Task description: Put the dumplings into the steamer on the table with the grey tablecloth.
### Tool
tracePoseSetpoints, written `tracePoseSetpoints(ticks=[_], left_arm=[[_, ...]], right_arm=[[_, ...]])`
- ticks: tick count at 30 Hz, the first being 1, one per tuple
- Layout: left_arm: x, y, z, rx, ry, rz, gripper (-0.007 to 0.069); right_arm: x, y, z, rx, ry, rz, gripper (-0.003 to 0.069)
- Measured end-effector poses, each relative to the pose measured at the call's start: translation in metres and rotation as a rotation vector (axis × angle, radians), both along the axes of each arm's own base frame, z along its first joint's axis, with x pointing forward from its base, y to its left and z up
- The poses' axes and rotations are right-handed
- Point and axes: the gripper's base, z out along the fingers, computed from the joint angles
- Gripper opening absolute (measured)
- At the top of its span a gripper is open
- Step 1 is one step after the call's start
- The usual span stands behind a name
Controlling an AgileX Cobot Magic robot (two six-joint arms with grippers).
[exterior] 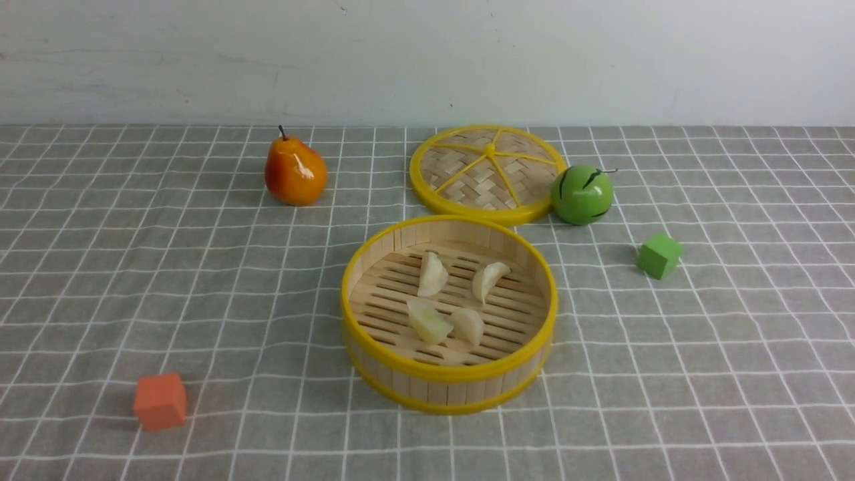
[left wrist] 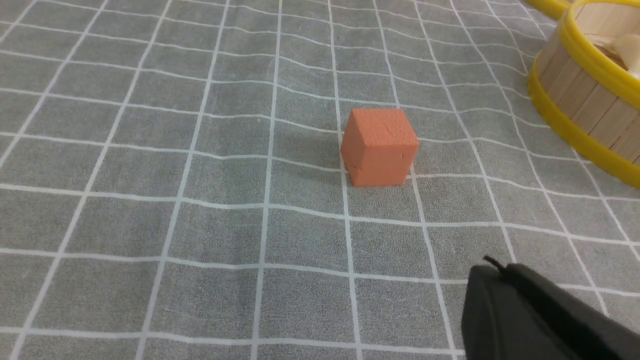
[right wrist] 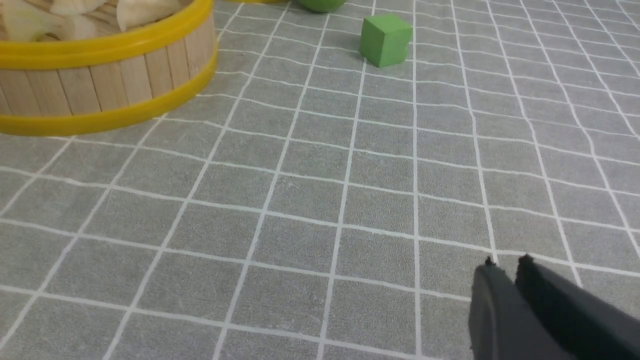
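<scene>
The round bamboo steamer stands in the middle of the table on the grey tablecloth. Several pale dumplings lie on its slatted floor, close together. Neither arm shows in the front view. In the left wrist view my left gripper is shut and empty above bare cloth, with the steamer off to one side. My right gripper is all but closed, a thin slit between its tips and nothing in it. The steamer with dumplings lies well ahead of it.
The flat woven lid lies behind the steamer, with a green apple touching its right edge. An orange-red pear stands at the back left. An orange cube sits front left and a green cube right of the steamer.
</scene>
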Motion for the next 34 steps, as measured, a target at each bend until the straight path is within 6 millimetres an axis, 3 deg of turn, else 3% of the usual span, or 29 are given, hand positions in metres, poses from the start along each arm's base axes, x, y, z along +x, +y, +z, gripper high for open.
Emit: tracePoseSetpoints(ticks=[34], left_arm=[[0.0000,0.0000,0.0000,-0.001,0.000,0.000,-0.0009]], right_arm=[[0.0000,0.0000,0.0000,0.000,0.000,0.000,0.0096]])
